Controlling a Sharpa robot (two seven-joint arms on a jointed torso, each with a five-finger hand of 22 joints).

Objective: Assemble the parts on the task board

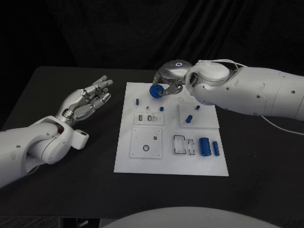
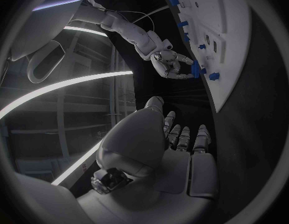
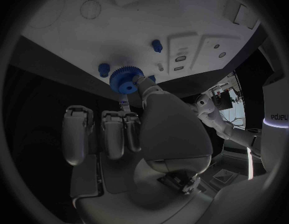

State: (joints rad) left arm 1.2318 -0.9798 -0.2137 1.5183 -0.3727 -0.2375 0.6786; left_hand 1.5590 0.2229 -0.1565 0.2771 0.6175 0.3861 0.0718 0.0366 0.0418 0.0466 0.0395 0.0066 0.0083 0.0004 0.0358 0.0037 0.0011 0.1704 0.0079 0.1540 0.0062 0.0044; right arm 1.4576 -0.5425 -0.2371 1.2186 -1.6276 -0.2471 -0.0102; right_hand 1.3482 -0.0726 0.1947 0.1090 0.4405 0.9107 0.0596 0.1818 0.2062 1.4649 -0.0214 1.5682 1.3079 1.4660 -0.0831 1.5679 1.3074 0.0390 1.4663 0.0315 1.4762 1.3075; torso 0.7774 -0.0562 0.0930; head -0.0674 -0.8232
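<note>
One blue gear (image 1: 155, 90) pinched in right hand (image 1: 170, 81) over task board (image 1: 171, 164) far edge; keep bore level w/ peg, lower slowly. Left hand (image 1: 89, 99) spread, holds nothing.

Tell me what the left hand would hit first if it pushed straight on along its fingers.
Probably nothing: the left hand points past the task board corner, over bare table. Depth is unclear.

Black counter (image 1: 70, 190) carried a single white task board (image 1: 171, 166), lying flat near the counter's middle, long side running from the far edge toward the near edge. Small blue parts (image 1: 204, 147) sat on the board, most toward its right side.
</note>
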